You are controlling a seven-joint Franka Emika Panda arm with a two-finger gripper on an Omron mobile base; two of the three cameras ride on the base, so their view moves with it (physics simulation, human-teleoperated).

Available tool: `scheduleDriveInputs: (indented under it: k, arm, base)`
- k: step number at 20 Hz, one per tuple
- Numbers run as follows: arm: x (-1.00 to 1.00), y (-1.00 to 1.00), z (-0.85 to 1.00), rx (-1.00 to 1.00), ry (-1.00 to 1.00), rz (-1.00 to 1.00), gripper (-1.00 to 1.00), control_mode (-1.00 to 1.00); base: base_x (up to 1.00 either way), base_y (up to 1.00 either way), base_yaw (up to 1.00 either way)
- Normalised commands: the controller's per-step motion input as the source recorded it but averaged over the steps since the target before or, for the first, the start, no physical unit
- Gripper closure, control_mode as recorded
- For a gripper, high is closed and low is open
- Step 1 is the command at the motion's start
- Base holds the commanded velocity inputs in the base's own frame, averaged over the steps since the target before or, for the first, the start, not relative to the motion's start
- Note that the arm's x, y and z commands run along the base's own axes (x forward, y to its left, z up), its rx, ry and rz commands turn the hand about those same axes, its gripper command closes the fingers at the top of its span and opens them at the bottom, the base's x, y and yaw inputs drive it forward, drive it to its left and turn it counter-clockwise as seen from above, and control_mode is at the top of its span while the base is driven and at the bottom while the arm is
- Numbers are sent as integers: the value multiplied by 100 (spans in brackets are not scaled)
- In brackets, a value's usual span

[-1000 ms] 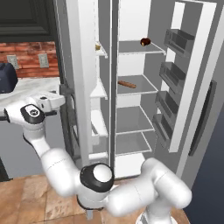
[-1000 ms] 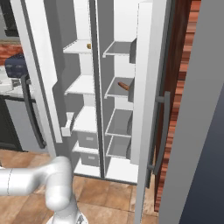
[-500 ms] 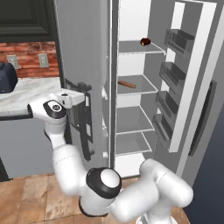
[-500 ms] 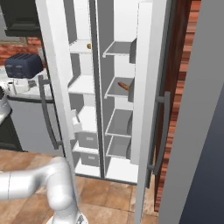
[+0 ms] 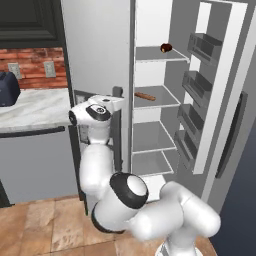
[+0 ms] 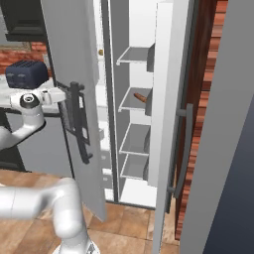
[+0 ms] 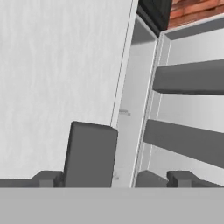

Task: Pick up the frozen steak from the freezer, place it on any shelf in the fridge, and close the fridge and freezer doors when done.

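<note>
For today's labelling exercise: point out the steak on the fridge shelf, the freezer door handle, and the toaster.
steak (image 5: 145, 95): left base view, middle of its length.
freezer door handle (image 6: 81, 124): right base view, mid-bar.
toaster (image 6: 26, 73): right base view, front face.

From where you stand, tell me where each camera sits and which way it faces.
Left base view: behind-left of the arm, facing the open fridge shelves; white arm fills the foreground.
Right base view: behind-right, facing the freezer door edge-on; arm at lower left.
Hand view: on the hand, along the gripper, against the door.
Both base views share the brown item on a fridge shelf.
</note>
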Motion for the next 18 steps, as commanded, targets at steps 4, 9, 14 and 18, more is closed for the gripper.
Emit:
scheduleDriveInputs:
  k: [4,9,14,18]
  arm:
    - [85,-56,3,2,0,-1,-100,-100]
    - [86,-34,28,3,0,-2,-100,-100]
    - [87,-20,47,3,0,-2,-100,-100]
    - [88,-14,48,2,0,-1,-100,-100]
  base:
    - [0,0,0]
    - [0,0,0]
    - [0,0,0]
    - [0,0,0]
